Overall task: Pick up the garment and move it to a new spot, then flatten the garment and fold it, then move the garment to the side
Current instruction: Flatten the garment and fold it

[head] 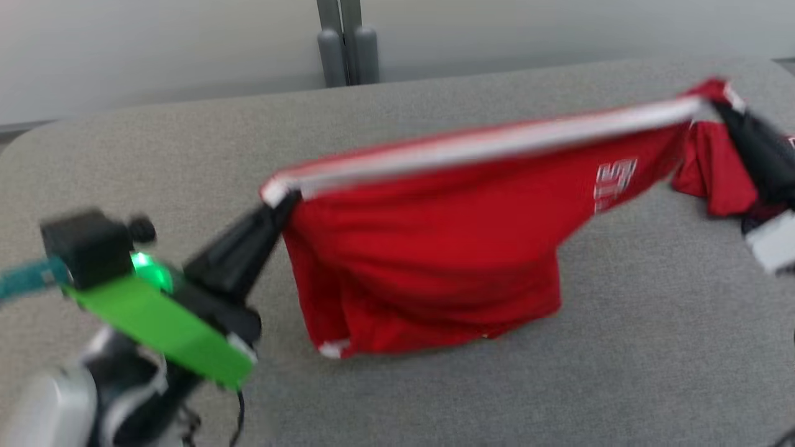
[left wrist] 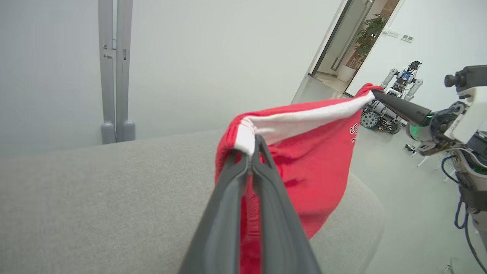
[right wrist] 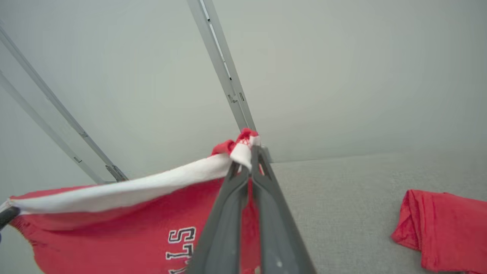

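Garment (head: 435, 248), red with a white band (head: 484, 146) along its top edge, hangs stretched between the left hand (head: 282, 202) and the right hand (head: 720, 108), above the grey worktop (head: 435, 397). The left hand has its two dark fingers pressed together on the left end of the band. The right hand pinches the other end in the same way, and in the head view it is higher and farther back. The band runs almost straight from one hand to the other. Below it the cloth falls in loose folds, and its lowest edge seems to touch the worktop near the middle. White letters (head: 615, 183) with a dark outline are on the red cloth close to the right hand; I cannot read them fully. In the right wrist view a second red cloth (right wrist: 445, 224) lies bunched on the worktop, apart from the hanging garment.
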